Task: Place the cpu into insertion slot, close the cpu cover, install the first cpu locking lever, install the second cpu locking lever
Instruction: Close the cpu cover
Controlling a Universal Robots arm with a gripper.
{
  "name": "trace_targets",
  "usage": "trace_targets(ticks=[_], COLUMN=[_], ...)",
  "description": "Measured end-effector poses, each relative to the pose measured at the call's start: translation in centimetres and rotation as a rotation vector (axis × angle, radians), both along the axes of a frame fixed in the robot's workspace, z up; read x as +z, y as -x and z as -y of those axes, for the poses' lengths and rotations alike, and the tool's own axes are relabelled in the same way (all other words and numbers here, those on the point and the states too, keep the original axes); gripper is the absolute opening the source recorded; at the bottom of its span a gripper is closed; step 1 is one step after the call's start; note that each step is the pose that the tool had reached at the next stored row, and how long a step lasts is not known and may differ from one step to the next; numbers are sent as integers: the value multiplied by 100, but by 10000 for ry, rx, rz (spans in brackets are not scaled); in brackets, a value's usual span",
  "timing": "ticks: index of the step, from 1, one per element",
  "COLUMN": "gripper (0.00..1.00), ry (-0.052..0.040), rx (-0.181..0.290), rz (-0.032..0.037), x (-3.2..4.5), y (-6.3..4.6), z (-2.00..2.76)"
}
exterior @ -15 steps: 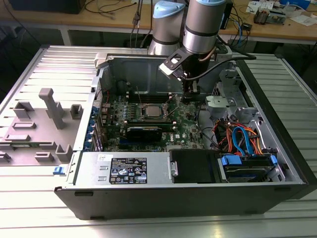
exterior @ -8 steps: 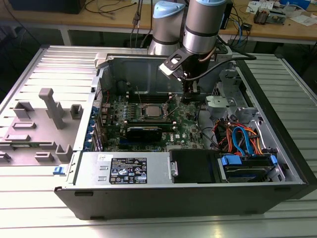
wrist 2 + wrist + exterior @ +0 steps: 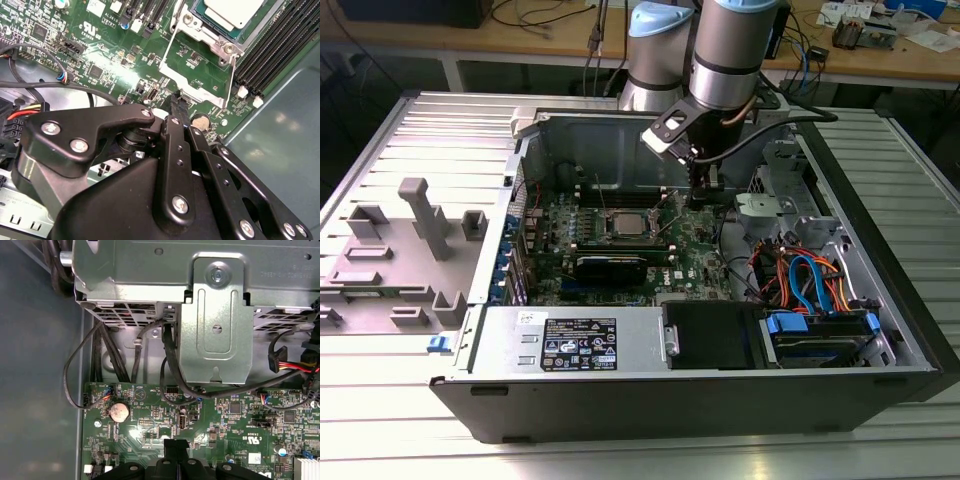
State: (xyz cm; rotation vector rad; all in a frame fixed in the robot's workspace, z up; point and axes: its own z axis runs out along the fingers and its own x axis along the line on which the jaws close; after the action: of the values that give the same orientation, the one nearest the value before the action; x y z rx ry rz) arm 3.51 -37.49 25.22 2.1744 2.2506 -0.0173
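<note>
The tool [image 3: 177, 102] hangs low over the green motherboard [image 3: 150, 427], fingers pressed together with nothing between them, just beside the insertion slot [image 3: 194, 82]. The cpu [image 3: 232, 12] sits in that slot, the cpu cover [image 3: 197, 37] standing open beside it.

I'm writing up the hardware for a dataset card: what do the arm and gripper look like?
The arm is a stout silvery-grey tube with a pale blue-grey joint cap; a black cable loops off its wrist. The gripper is matte black, built of jointed link bars fastened with silver screws, narrowing to slim fingers.
</note>
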Motion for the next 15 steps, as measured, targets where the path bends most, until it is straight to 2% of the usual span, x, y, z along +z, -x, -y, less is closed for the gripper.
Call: trace_targets(ticks=[15], gripper=[11], ry=[0], rx=[0], rz=[0], x=[0], y=[43], z=[0])
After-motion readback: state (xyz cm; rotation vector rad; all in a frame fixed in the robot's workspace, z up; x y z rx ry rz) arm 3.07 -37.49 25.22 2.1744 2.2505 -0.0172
